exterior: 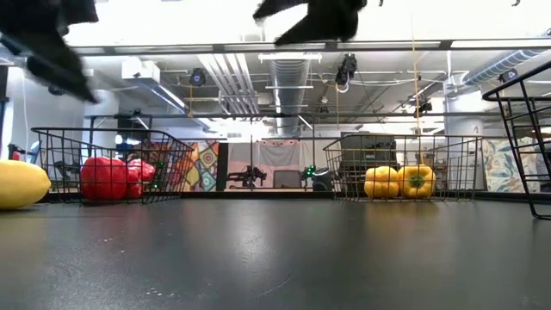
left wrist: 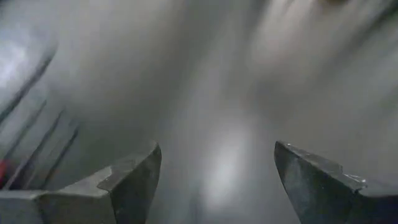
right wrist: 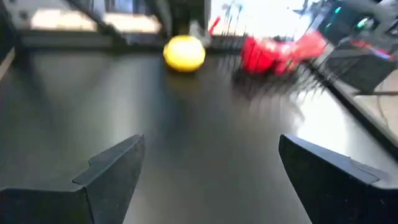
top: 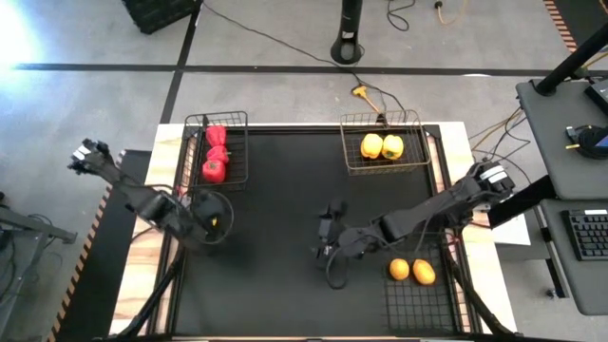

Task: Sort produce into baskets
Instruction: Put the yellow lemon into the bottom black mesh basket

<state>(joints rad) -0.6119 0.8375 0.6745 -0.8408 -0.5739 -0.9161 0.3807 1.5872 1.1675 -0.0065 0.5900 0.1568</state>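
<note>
Looking straight down from above, three red bell peppers fill the black wire-mesh basket at the far left of the dark table mat, two yellow bell peppers sit in the tan-bronze wire basket at the far right, and two orange-yellow oval fruits lie in the second black wire basket at the near right. The last loose piece, a smooth yellow oval fruit, lies on the mat directly beneath the left gripper, which almost covers it. The right gripper hangs over the mat's middle, well apart from that fruit, so the left arm is far the nearer.

At table height, the fruit rests on the mat at the picture's edge, its long axis lying level, beside the basket of red peppers; the yellow peppers show in their basket.

Past the left wrist, the two dark fingers stand spread wide with only blurred mat between them; the fruit itself is not seen there.

Past the right wrist, the fingers are likewise spread and empty, and the fruit lies far ahead across the mat, rounded, glossy and unmarked.

The likely next step is a grasp by the left arm, followed by a carry to the near-right basket.
</note>
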